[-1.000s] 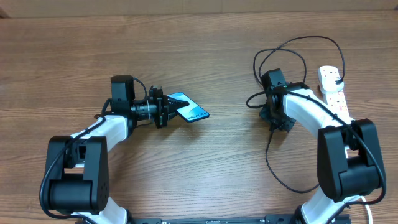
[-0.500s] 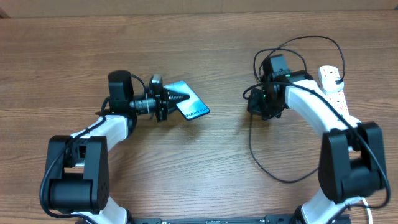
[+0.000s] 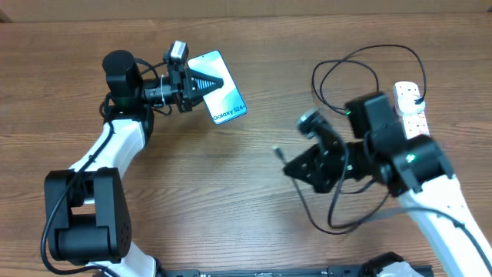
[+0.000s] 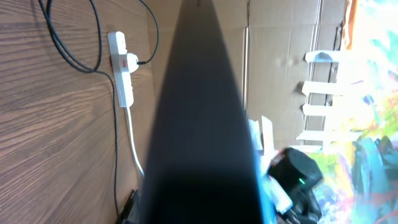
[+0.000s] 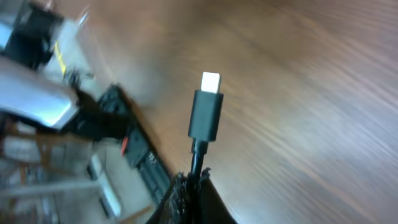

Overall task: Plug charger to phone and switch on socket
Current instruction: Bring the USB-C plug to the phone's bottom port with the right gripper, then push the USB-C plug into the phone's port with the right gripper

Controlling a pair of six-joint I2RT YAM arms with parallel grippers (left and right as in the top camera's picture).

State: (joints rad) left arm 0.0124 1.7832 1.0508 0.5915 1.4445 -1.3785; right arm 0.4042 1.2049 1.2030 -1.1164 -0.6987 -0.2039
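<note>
Lettering "Galaxy S24" is showing near the lower end of the phone, its cyan screen facing up while the left gripper is grasping it left of the table's centre.
Since a second ago the phone is sitting farther back and flatter to the overhead camera, and the right gripper has swung from beside the socket toward the centre. It is clenching the charger just behind its connector tip, which is pointing left, well apart from the phone. The cable is trailing in loops back to the white socket at the far right. Brown wood grain is covering the table; cardboard is standing behind it.
</note>
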